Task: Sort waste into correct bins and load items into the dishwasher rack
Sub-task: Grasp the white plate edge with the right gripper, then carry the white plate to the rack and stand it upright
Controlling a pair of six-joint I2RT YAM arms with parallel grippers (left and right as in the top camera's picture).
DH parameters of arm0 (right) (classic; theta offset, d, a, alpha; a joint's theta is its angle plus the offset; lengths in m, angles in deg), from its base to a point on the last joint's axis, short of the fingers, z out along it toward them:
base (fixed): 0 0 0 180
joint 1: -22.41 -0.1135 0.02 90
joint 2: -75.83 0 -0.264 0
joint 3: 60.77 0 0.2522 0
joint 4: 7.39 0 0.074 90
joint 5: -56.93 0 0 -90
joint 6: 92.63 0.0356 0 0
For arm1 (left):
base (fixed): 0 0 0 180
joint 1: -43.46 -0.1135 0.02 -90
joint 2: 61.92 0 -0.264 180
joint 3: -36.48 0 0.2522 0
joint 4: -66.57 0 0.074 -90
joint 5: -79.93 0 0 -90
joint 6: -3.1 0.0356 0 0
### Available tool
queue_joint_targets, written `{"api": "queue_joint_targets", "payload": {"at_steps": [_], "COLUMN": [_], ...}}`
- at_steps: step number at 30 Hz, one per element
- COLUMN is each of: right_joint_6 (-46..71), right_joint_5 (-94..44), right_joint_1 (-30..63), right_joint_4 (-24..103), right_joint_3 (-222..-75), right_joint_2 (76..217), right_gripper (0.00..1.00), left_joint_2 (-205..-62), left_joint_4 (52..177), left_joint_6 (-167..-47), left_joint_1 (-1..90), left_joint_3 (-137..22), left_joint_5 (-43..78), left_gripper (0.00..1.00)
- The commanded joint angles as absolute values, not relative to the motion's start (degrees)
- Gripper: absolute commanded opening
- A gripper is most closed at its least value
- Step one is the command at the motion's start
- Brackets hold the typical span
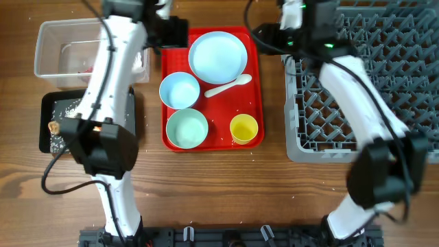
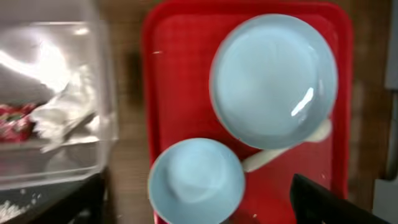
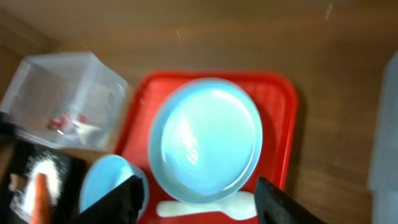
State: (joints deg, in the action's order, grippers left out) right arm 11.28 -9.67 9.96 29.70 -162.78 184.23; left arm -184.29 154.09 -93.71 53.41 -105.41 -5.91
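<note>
Hovering right gripper [image 3: 200, 191], spread over plate [image 3: 205, 140]

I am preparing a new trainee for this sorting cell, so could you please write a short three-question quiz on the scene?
1. True or false: the yellow cup already stands in the dishwasher rack.
2. Which of these lies inside the clear tub? A) the carrot B) the red wrapper C) the white spoon
3. Fill in: the red tray carries one plate and ___ bowls.

Key: 1 false, as the cup is on the red tray; 2 B; 3 two.
</note>
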Motion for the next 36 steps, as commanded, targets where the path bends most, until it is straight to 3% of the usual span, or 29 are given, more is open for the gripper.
{"api": "queue_joint_targets", "payload": {"at_steps": [1, 13, 15, 18, 21, 29, 33, 36], "right_joint_6": [12.33, 9.58, 9.36, 9.36, 9.16, 0.07, -2.84, -10.31], "right_joint_5": [-14.11, -22.98, -23.02, -23.85, -24.79, -32.14, -36.77, -52.22], "right_joint_1": [6.55, 3.69, 3.67, 3.67, 3.80, 6.64, 7.58, 10.62], "right_joint_4": [29.81, 19.49, 17.02, 17.07, 20.10, 37.31, 40.21, 41.81], "right_joint_3": [-165.93, -165.97, -165.97, -165.97, -166.21, -181.53, -182.12, -182.10], "right_joint_2": [194.44, 209.06, 210.26, 212.45, 212.64, 196.64, 186.24, 175.77], "right_gripper": [0.57, 0.56, 0.50, 0.18, 0.05, 0.04, 0.04, 0.04], "left_joint_2": [-183.65, -183.65, -183.65, -183.65, -183.65, -183.65, -183.65, -183.65], "left_joint_4": [154.70, 158.22, 158.26, 158.50, 158.85, 158.35, 158.18, 158.18], "left_joint_6": [-95.08, -94.86, -94.86, -94.89, -94.89, -94.89, -94.89, -94.86], "left_joint_1": [48.56, 45.09, 45.11, 45.11, 45.11, 45.09, 45.09, 45.09], "left_joint_3": [-105.44, -105.44, -105.44, -105.44, -105.44, -105.44, -105.44, -105.44], "left_joint_5": [-6.09, -9.52, -9.52, -9.52, -9.52, -9.52, -9.52, -9.52], "left_gripper": [0.99, 0.99, 1.00, 0.99, 1.00, 1.00, 1.00, 1.00]}}
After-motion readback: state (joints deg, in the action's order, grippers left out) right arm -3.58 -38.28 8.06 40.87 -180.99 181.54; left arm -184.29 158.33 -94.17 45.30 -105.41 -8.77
